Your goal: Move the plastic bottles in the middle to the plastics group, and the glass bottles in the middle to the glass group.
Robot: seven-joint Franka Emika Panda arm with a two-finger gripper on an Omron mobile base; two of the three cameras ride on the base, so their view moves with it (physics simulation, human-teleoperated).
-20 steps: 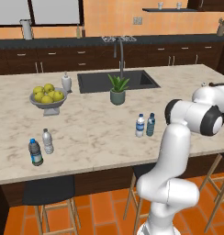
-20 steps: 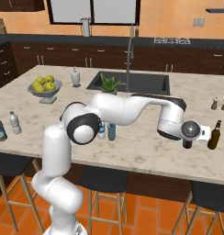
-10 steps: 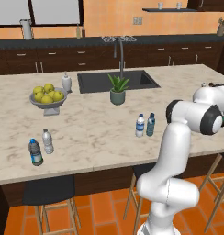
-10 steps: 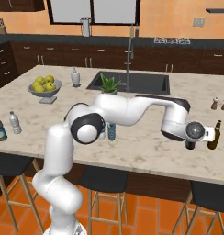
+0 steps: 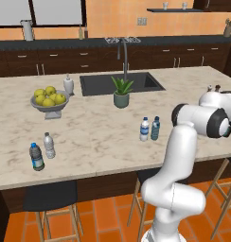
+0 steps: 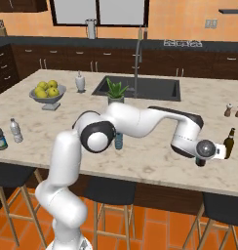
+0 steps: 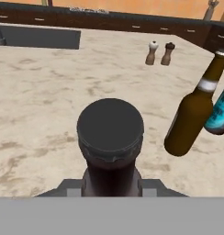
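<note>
the gripper sits low at the right end of the worktop, near its front edge, pinching a dark bottle with a black cap; in the hand view the bottle's cap and neck stand right between the finger mounts; just beside it stands a brown glass bottle with a white neck band, seen tilted in the hand view, and against that one's far side a teal-labelled bottle; in the right base view the brown bottle stands upright just right of the gripper; a pair of salt and pepper shakers stands farther back toward the rear edge; in the middle of the worktop two small plastic bottles, one clear with a blue cap and one blue-tinted with a dark cap, stand side by side; near the front left corner stand a dark green-labelled bottle and a pale clear bottle; a bowl of lemons and a potted plant stand farther back by the sink
</note>
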